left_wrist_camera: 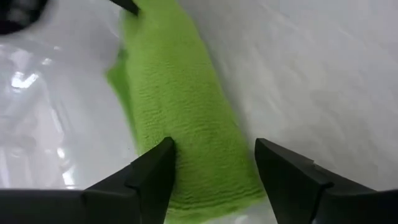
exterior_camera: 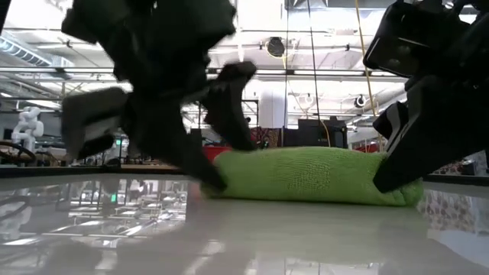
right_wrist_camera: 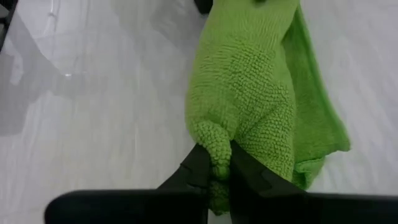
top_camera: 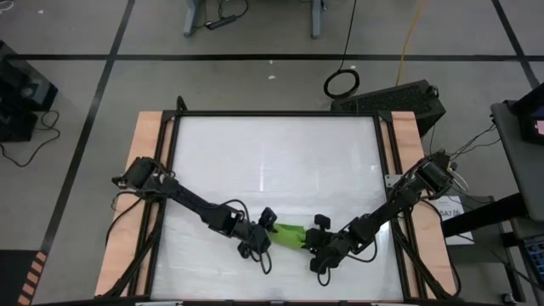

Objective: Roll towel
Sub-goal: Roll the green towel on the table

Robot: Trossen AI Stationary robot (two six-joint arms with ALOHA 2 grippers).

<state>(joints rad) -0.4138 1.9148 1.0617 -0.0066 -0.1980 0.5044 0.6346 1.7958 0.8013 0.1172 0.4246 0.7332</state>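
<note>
The lime-green towel point(top_camera: 291, 235) lies as a short thick roll on the white table, near its near edge; it also shows in the low view point(exterior_camera: 306, 176). My left gripper point(top_camera: 270, 229) is open at the roll's left end, with one finger on each side of it point(left_wrist_camera: 214, 162). My right gripper point(top_camera: 313, 238) is at the roll's right end and is shut on it point(right_wrist_camera: 214, 163). A loose flap point(right_wrist_camera: 323, 130) of the towel spreads flat on the table beside the roll. My left gripper has one fingertip point(left_wrist_camera: 163, 155) against the roll's side near its left end. The other fingertip point(left_wrist_camera: 273, 158) stands just off the other side. The fingers lie low and along the roll, which rests on the table. My right gripper pinches a small bulge of cloth point(right_wrist_camera: 214, 140) at the roll's right end between its two fingers. The fingers come low from the table's right and near side, along the roll. The roll rests on the table, and the cloth is slack.
The white table top point(top_camera: 272, 161) has free room toward its far edge. Wooden rails point(top_camera: 144, 144) and a black frame run along its left and right sides. Both arms reach in from the sides toward the middle of the near edge.
</note>
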